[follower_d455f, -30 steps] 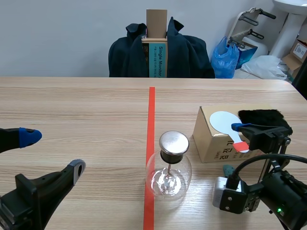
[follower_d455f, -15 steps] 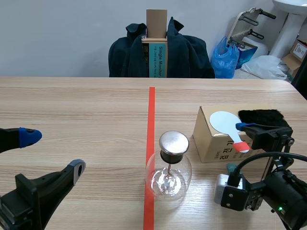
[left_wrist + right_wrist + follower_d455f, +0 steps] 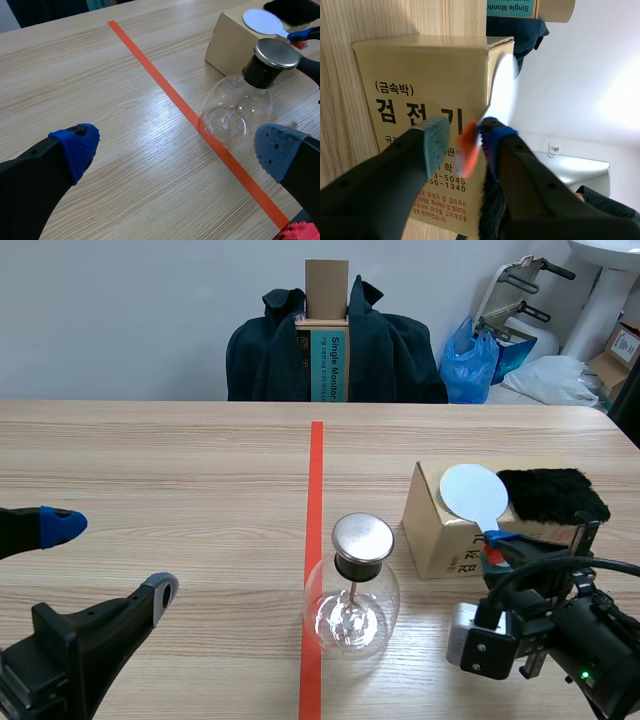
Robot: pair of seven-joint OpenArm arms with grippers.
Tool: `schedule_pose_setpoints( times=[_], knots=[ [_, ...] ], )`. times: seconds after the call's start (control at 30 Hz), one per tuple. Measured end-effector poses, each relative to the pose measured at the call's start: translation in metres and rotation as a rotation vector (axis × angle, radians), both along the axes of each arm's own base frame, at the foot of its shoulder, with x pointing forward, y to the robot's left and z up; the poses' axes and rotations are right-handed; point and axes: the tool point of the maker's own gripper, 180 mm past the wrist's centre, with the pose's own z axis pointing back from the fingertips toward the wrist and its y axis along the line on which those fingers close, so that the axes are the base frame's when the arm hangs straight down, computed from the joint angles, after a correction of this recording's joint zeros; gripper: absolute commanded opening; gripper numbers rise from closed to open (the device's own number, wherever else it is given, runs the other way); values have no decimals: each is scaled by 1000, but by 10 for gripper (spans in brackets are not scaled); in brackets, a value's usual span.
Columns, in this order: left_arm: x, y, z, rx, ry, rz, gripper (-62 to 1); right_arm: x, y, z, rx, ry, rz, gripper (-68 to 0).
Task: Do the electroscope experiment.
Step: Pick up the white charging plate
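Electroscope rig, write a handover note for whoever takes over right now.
Left end effector: open, empty, apart from the electroscope, which stands on the tape.
Right end effector: closing on the paddle by its red handle, at the box; fur lies on the box.
Under way: paddle being gripped.
Left, likely: rub paddle on fur, then bring it to the electroscope's cap.
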Motion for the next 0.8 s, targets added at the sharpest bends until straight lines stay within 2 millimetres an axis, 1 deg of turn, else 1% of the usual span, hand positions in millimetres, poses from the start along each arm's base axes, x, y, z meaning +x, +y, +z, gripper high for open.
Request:
schedule_pose_setpoints(
  times=[0.07, 0.2, 0.6, 0.7, 0.8],
  knots=[
    [0, 0, 0, 0, 0, 0, 14, 0, 0, 0, 0, -1, 0, -601],
    [0, 0, 0, 0, 0, 0, 14, 2, 0, 7, -2, -43, 3, -665],
    [0, 0, 0, 0, 0, 0, 14, 6, 0, 25, -14, -128, 16, -669],
    [0, 0, 0, 0, 0, 0, 14, 9, -2, 39, 7, -159, 10, -669],
    [0, 0, 0, -1, 0, -2, 14, 10, -3, 62, 31, -207, 19, -669]
  ],
)
